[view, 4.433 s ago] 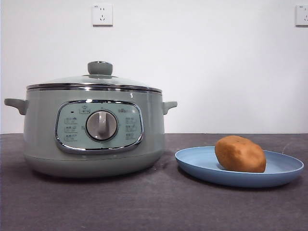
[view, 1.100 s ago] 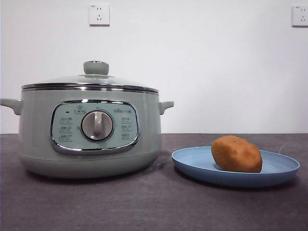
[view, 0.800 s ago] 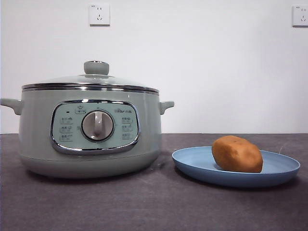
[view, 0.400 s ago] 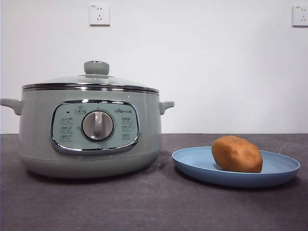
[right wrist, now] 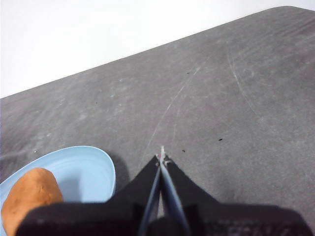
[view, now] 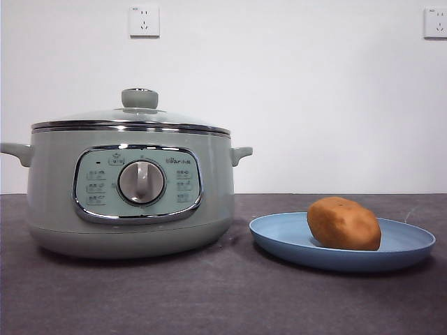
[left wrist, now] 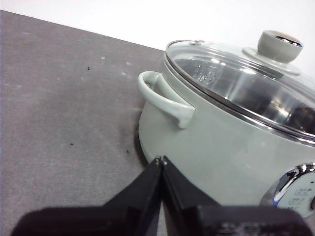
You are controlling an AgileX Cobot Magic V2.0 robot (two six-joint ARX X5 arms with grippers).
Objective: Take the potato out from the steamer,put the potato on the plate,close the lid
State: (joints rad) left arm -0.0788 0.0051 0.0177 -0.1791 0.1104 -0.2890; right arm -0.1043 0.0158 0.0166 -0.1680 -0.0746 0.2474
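Observation:
The sage-green steamer (view: 133, 195) stands at the left in the front view, with the glass lid (view: 133, 118) closed on it. The orange-brown potato (view: 343, 223) lies on the light-blue plate (view: 279, 237) at the right. My left gripper (left wrist: 161, 160) is shut and empty, close beside the steamer's wall (left wrist: 221, 147) below a side handle (left wrist: 165, 98); the lid (left wrist: 241, 78) shows there too. My right gripper (right wrist: 161, 156) is shut and empty over the bare table, apart from the plate (right wrist: 88, 167) and potato (right wrist: 29, 196). Neither gripper shows in the front view.
The dark grey table (view: 223, 300) runs under both things. A white wall with two sockets (view: 144, 21) stands behind. A gap of table lies between steamer and plate.
Since 5.4 s ago the whole front picture has shifted slightly left. Over the last second nothing has visibly moved.

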